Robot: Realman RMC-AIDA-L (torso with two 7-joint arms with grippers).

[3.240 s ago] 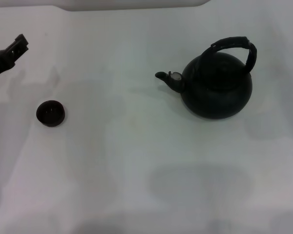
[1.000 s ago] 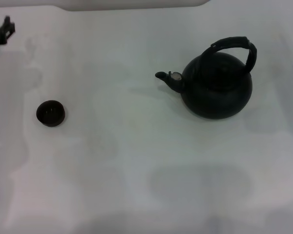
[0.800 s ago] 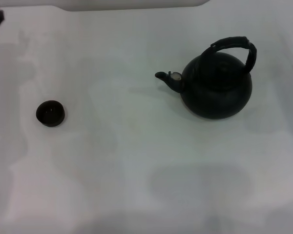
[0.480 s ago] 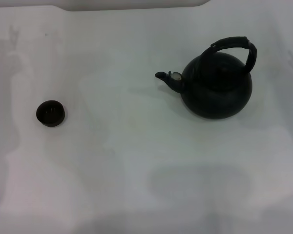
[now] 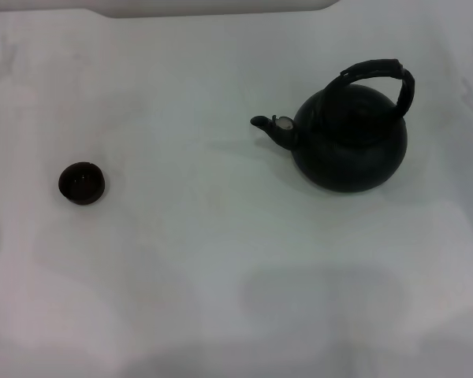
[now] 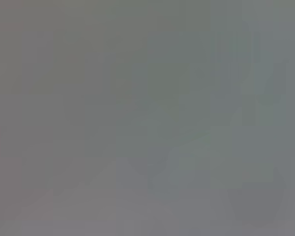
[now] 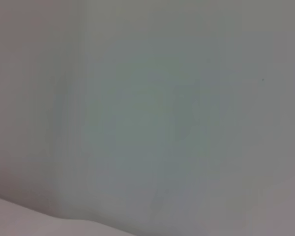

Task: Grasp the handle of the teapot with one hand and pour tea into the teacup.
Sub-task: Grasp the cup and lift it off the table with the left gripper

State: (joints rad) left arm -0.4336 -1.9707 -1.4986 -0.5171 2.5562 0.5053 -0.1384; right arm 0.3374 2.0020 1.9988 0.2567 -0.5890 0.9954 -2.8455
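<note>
Left pincer, right pincer: neither in any view; state of fingers impossible to tell. Both wrist views: plain pale grey surface, nothing distinct but a paler surface's edge at lower left of the right one.

Teapot point(image 5: 349, 140): large, round, black, upright on the white counter point(image 5: 221, 260), right of centre in the upper half of the head view. Short curved spout toward frame left, small pale cap at its base.

Handle point(image 5: 378, 75): thick black ribbed hoop, arched over the pot's top, leaning toward frame right, ungrasped.

Teacup point(image 5: 82, 183): tiny, round, dark, handleless, upright at left of frame about mid-height, well apart from the teapot, in line with the spout's direction though lower in the frame. Interior dark with a faint glint; contents not discernible.

Faint grey shadows on the counter at lower centre and along the left edge.
</note>
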